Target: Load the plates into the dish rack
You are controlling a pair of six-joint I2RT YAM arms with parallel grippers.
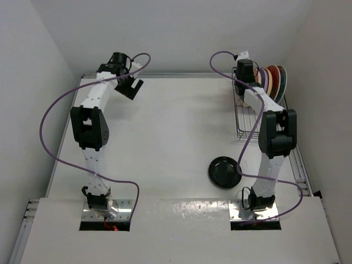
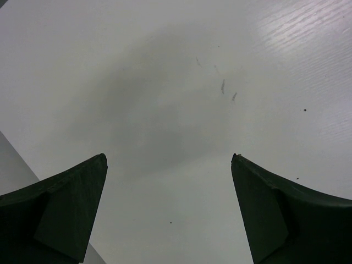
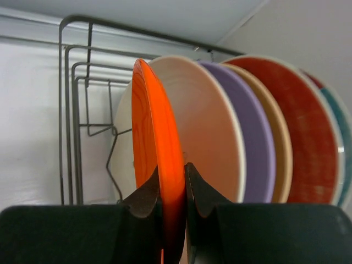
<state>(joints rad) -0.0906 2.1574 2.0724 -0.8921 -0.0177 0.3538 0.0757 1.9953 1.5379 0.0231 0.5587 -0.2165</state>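
The jaws of the right gripper [image 3: 172,168] were nearly closed and pinched the rim of the small orange plate [image 3: 157,132] from both sides, at the bottom centre of the right wrist view. The plate stood on its edge, almost upright. Just behind it, toward the right of the frame, leaned the cream-white plate [image 3: 209,132], then the lavender plate [image 3: 256,137], the pale yellow plate [image 3: 278,146], the red plate [image 3: 308,137] and, at the far right edge, a teal plate. The grey wires of the dish rack [image 3: 69,110] rose at the upper left of that frame. Whether the lower rim of the orange plate already sat between two prongs I could not tell, because the fingers hid it. In the top view the black plate [image 1: 224,171] lay flat on the table [image 1: 165,126], right of centre in the lower half, well apart from the rack; it was the one plate not yet loaded. The left gripper [image 1: 131,88], at the upper left, had its jaws fully apart and held nothing. The risk, in my judgement, was in the release: if the jaws opened before the orange plate was seated, it could tip against the cream-white plate or slide down flat. A fast withdrawal could also catch the rim and drag the plate out.
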